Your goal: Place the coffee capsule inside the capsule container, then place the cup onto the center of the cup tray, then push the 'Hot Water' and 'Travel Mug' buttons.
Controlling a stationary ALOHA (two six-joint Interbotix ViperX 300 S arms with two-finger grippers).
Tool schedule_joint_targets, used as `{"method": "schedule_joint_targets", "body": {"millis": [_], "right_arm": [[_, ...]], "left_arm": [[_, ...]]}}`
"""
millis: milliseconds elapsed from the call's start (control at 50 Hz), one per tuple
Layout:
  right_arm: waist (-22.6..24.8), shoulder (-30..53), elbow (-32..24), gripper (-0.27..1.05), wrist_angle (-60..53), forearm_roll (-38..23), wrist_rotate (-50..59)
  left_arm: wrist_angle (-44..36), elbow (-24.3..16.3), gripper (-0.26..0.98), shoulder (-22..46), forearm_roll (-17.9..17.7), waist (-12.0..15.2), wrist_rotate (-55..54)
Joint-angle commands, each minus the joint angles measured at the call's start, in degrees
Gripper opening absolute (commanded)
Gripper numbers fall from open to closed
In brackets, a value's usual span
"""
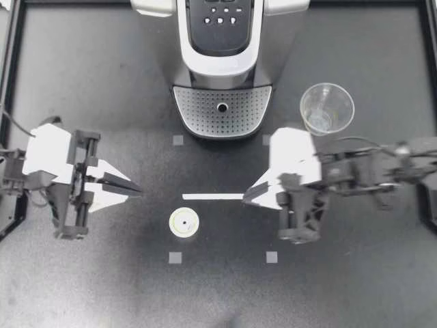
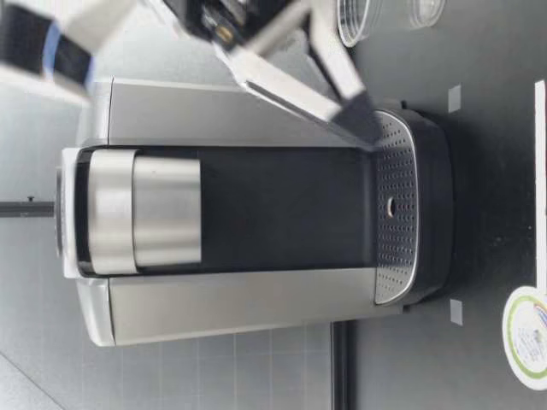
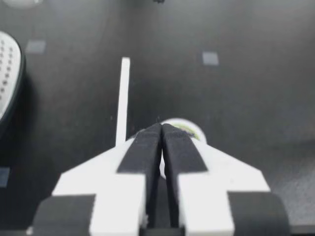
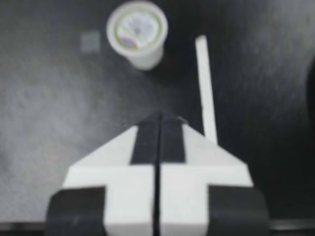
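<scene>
While the coffee capsule stands upright on the dark counter out in front of the coffee machine, well apart from its cup tray, neither gripper holds anything; the capsule is a small white pot narrowing toward its base, topped by a round pale foil lid with a green ring near the rim and a dot at the middle. My left gripper sits in front of the machine on my left arm's side, its black-padded fingers pressed together with nothing between them; in the left wrist view the capsule peeks out just beyond the closed tips of that gripper. My right gripper lies in front of the machine on the other side, fingers likewise squeezed together and empty; in the right wrist view the capsule stands well ahead of the gripper. A thin white strip lies flat on the counter between the two grippers; the capsule is just beyond it from the machine. The cup, clear plastic, upright and mouth up, rests on the counter beside the machine's tray on my right arm's side; the tray is a perforated silver plate with a dark hole at its centre; the buttons show as white marks on the machine's black panel.
</scene>
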Motion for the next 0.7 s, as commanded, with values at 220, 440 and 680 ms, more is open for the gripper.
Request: {"method": "schedule_joint_targets", "body": {"millis": [220, 440, 680], "right_arm": [[1.85, 5.1, -6.06, 0.01, 6.24, -0.09, 0.09], [1.93, 7.38, -8.17, 0.01, 6.24, -0.09, 0.35], [1.93, 10.11, -10.28, 0.01, 6.33, 0.09, 0.53]], "left_arm": [[-0.26, -0.97, 0.33, 3.25, 1.58, -1.41, 0.35], [-0.26, -2.29, 0.79, 6.94, 1.67, -1.41, 0.44], [-0.26, -4.92, 0.75, 12.83, 1.93, -2.02, 1.32]]}}
